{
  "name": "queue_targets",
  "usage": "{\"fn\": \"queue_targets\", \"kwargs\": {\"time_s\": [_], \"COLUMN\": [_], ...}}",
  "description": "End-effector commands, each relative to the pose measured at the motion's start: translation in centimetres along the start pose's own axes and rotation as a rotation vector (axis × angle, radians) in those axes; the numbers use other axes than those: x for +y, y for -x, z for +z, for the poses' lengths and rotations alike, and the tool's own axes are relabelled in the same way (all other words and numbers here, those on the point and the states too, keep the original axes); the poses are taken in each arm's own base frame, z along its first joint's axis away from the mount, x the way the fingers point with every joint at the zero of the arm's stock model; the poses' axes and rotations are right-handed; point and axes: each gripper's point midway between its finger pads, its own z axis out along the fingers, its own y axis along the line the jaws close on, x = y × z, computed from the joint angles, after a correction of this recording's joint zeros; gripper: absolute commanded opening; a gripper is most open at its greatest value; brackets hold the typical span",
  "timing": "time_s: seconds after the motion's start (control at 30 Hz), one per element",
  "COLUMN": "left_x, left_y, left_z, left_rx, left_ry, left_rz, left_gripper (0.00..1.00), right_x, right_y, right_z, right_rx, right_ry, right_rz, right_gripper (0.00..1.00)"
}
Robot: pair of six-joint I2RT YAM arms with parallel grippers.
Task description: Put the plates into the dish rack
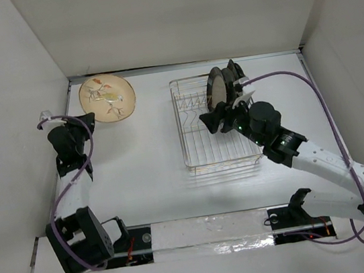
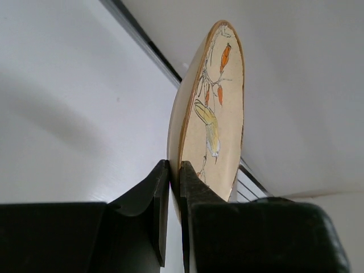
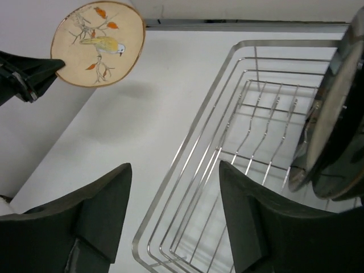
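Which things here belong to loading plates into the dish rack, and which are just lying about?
Job: tan plate, held in the left gripper; dish rack; dark plates standing in it; open right gripper.
Just there: purple cables; shiny strip along the near table edge.

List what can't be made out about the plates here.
How many racked plates: top view, they overlap edge-on; right wrist view, the frame edge cuts them off.
Patterns of the plates behind: top view, the front one covers them.
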Motion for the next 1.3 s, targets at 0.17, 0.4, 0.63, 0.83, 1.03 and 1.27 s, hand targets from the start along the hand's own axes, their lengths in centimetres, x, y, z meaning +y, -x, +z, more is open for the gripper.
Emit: {"fn": "queue_targets", "kwargs": {"time_s": [0.17, 0.4, 0.63, 0.83, 1.03, 1.27], "left_x": [-11.2, -12.6, -13.4, -14.1, -13.8, -14.5], "left_y": [1.5, -1.4, -3.8, -5.4, -6.2, -8.3], "left_z": [-7.9, -11.8, -14.0, -15.5, -15.1, -15.1], "left_rx": [-0.054, 0.042, 0.145, 0.230, 0.232, 0.333], "left_ry": [-0.460, -0.588, -0.700, -0.795, -0.778, -0.797], "left_rz": [-0.033, -0.057, -0.060, -0.035, 0.046, 0.133], "left_gripper": [0.00, 0.00, 0.00, 0.00, 0.00, 0.38], "right_x": [4.5, 6.8, 8.8, 10.4, 11.8, 10.5], "right_y": [2.5, 1.9, 0.2, -1.5, -1.6, 1.4], "right_z": [6.3, 12.1, 13.8, 14.2, 13.3, 12.5], "right_rx": [0.007, 0.077, 0.127, 0.154, 0.119, 0.019], "right_ry": [0.108, 0.201, 0.337, 0.443, 0.520, 0.410], "right_rz": [-0.037, -0.072, -0.040, 0.019, 0.087, 0.105], "right_gripper": [0.84, 0.91, 0.91, 0.79, 0.05, 0.00]}}
